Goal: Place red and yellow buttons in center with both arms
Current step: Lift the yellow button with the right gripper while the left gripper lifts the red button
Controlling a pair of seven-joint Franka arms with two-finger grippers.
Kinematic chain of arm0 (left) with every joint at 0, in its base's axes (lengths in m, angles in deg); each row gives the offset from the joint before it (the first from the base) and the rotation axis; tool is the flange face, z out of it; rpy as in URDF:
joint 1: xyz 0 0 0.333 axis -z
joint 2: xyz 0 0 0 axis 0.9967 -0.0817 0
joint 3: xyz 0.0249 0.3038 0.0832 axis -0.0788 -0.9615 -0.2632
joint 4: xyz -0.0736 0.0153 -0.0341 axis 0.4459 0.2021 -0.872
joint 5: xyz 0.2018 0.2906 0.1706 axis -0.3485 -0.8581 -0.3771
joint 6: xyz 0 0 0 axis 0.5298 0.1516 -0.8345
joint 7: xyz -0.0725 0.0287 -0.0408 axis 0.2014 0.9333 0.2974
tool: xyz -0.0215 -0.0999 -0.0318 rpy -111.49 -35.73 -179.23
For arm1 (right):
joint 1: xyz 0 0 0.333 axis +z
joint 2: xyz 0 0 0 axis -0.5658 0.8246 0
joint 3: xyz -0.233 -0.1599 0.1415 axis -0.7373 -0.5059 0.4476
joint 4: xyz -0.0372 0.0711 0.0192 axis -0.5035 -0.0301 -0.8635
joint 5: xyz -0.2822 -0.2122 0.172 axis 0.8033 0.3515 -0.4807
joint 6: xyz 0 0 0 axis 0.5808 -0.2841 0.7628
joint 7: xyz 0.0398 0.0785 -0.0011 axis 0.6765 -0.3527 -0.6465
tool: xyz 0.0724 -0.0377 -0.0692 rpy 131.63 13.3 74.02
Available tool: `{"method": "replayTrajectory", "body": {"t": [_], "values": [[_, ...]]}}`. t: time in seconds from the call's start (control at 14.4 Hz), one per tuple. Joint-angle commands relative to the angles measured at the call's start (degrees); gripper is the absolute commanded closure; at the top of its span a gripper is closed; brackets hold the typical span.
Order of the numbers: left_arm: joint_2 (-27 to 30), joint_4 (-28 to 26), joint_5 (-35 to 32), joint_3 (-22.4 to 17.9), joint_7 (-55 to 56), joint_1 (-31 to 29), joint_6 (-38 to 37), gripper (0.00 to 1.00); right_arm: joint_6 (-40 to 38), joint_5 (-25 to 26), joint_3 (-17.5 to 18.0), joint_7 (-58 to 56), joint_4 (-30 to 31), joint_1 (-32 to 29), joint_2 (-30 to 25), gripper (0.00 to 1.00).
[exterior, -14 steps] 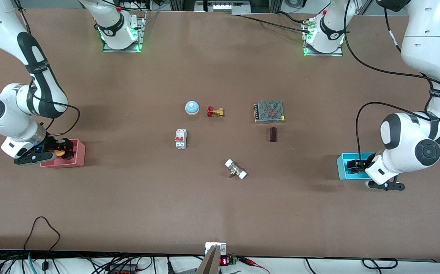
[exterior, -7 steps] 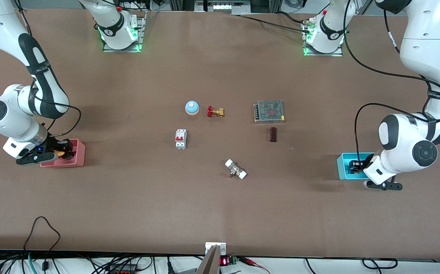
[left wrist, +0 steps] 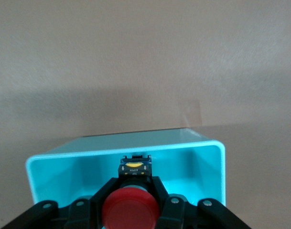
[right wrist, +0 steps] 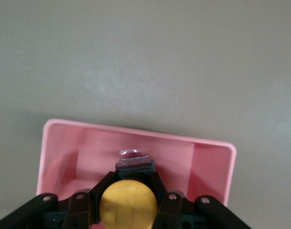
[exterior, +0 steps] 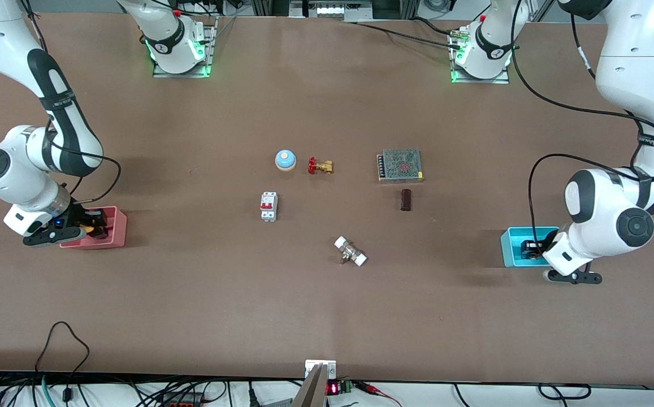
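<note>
The red button [left wrist: 131, 211] sits in my left gripper [left wrist: 133, 183], inside the blue bin [left wrist: 210, 157] at the left arm's end of the table [exterior: 327, 294]. The fingers [left wrist: 162, 191] are shut on its black body, under the cap. In the front view the left gripper [exterior: 530, 249] is in that bin [exterior: 509, 249]. The yellow button [right wrist: 128, 205] sits in my right gripper [right wrist: 133, 179], inside the pink bin [right wrist: 212, 157]. The fingers [right wrist: 159, 188] are shut on its body. In the front view the right gripper [exterior: 96, 226] is in the pink bin [exterior: 116, 234], where the orange-yellow cap [exterior: 87, 230] shows.
Around the table's middle lie a blue dome bell [exterior: 285, 160], a brass valve with a red handwheel [exterior: 320, 166], a white circuit breaker [exterior: 269, 206], a mesh-topped metal box [exterior: 399, 165], a dark brown block [exterior: 406, 199] and a white-ended fitting [exterior: 350, 251].
Both hands have shifted only slightly at their bins. Each button stays between its gripper's fingers inside its bin.
</note>
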Motion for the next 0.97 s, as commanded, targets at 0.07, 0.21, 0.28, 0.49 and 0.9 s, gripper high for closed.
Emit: {"method": "replayTrajectory", "body": {"t": [0.07, 0.21, 0.28, 0.49, 0.9], "values": [[4.99, 1.79, -1.09, 0.29, 0.09, -0.32, -7.67, 0.71, -11.82, -0.03, 1.38, -2.24, 0.51, -0.43, -9.22, 0.77], [6.31, 4.68, -1.09, 0.55, 0.18, 0.03, -13.3, 0.71, -19.03, -0.56, 3.13, -1.89, -0.02, -0.25, -13.88, 0.77], [6.84, 5.92, -1.01, 0.99, 0.44, 0.29, -15.5, 0.71, -22.2, -2.48, 4.45, -1.54, -0.28, -0.16, -15.82, 0.78], [7.11, 8.64, -1.01, 1.52, 4.81, 3.44, -19.72, 0.71, -27.24, -6.89, 5.95, 1.08, -0.29, 3.86, -18.74, 0.78], [4.39, 9.27, -0.4, 1.43, 25.2, 16.8, -20.27, 0.71, -24.97, -5.22, 5.95, 16.65, 0.59, 15.38, -17.08, 0.78]]}}
